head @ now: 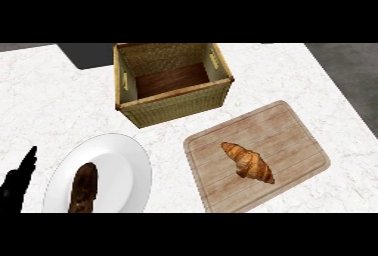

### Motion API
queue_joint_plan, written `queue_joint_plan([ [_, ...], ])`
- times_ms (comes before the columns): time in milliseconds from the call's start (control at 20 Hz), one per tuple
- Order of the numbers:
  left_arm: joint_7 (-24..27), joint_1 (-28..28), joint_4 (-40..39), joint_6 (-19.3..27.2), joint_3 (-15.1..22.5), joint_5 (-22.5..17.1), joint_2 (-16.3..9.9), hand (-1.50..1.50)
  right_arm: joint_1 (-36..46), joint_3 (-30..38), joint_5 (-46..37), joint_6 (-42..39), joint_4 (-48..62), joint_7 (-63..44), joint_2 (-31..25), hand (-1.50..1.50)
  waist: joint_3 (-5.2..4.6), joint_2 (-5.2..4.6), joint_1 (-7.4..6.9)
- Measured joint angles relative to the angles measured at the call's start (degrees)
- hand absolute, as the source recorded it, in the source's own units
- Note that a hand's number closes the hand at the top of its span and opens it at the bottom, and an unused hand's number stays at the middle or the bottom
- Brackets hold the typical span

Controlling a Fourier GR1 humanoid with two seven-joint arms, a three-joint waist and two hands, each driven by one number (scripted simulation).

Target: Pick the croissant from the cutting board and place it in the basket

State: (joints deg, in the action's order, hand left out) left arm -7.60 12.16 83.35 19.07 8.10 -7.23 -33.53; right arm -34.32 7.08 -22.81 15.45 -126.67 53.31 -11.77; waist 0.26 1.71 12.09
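Croissant (248, 162): 1 piece, golden brown with darker ridges, tapered at both ends, lying flat and slanted, its upper tip toward the view's upper left. It sits near the middle of the cutting board, apart from every edge of it, and nothing touches it.

Cutting board (291, 125): pale wood with rounded corners and a shallow raised border, turned at an angle on the counter. Its lower corner runs down to the view's bottom edge; bare board surrounds the croissant on all sides.

Basket (181, 102): woven, square, open-topped, with a dark wooden floor visible inside. It stands just beyond the board's upper left corner, near it but not touching. Nothing shows inside.

Counter (52, 100): white marbled top, with open surface left of the basket and a strip between the board and the plate. A dark grey area lies past its right edge.

Plate (122, 155): white, round, left of the board, carrying 1 dark brown elongated item (84, 187).

Left hand (21, 172): black, at the view's lower left edge, fingers straight, close together and pointing up, holding nothing, well apart from the croissant.

Right hand: not visible.
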Motion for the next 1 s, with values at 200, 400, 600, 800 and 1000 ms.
queue_joint_plan([
  [200, -1.5, -1.8, 0.2, -0.3, 1.3, 0.9, 0.5, 0.0, -11.8, -0.5, -4.1, 1.5, -1.1, 6.8, 1.7, -1.5, -0.02, -0.18, -2.05],
  [400, -3.7, -4.2, 0.3, -0.7, 2.8, 2.1, 0.8, 0.0, -21.0, -0.9, -5.6, 3.8, -0.7, 10.6, 6.0, -1.5, -0.07, -0.46, -4.54],
  [600, -4.1, -6.6, -0.8, -1.1, 3.8, 3.3, 1.6, 0.0, -27.3, -1.8, -5.3, 5.9, 1.8, 13.4, 9.4, -1.5, -0.1, -0.67, -6.44],
  [800, -4.9, -9.1, -1.9, -2.0, 4.7, 4.4, 2.3, 0.0, -29.1, -2.6, -4.6, 8.0, 5.0, 14.9, 10.8, -1.5, -0.14, -0.92, -8.11],
  [1000, -5.9, -11.3, -2.6, -2.4, 5.5, 5.5, 3.3, 0.0, -26.8, -4.1, -4.4, 10.1, 8.3, 15.0, 11.4, -1.5, -0.16, -1.14, -9.47],
])
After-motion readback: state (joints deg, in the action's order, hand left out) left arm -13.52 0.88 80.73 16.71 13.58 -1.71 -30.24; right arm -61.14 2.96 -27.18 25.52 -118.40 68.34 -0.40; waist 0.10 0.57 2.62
